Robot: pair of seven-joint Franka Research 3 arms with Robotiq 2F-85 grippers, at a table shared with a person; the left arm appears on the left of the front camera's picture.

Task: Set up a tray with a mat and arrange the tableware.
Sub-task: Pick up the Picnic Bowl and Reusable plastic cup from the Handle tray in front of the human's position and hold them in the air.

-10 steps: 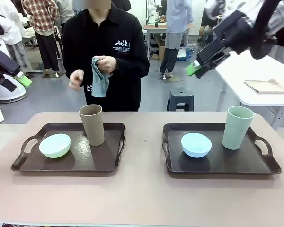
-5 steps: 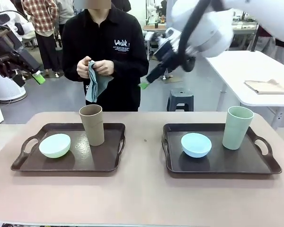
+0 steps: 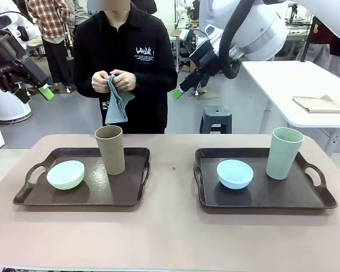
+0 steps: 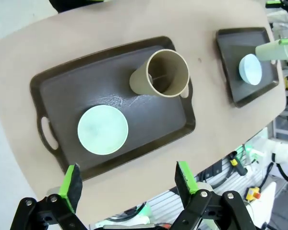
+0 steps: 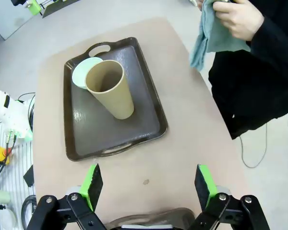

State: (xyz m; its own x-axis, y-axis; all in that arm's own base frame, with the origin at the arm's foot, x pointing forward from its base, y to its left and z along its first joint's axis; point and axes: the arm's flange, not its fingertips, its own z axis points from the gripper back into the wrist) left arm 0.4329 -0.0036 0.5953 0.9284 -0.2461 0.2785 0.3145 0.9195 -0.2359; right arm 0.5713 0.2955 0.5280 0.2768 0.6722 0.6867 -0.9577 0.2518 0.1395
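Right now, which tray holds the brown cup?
The dark tray on the robot's left, carrying the tall brown cup; the right tray holds a pale green cup.

White print [image 3: 145, 52], seemingly "leak", is seen on the person's black shirt [image 3: 158, 79] (toward eleven o'clock, front view); smaller letters beneath are illegible.

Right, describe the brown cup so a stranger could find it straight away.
Start at the table and take the dark tray on the robot's left. The brown cup is the tall upright thing near its far edge, unlike the low pale green bowl beside it.
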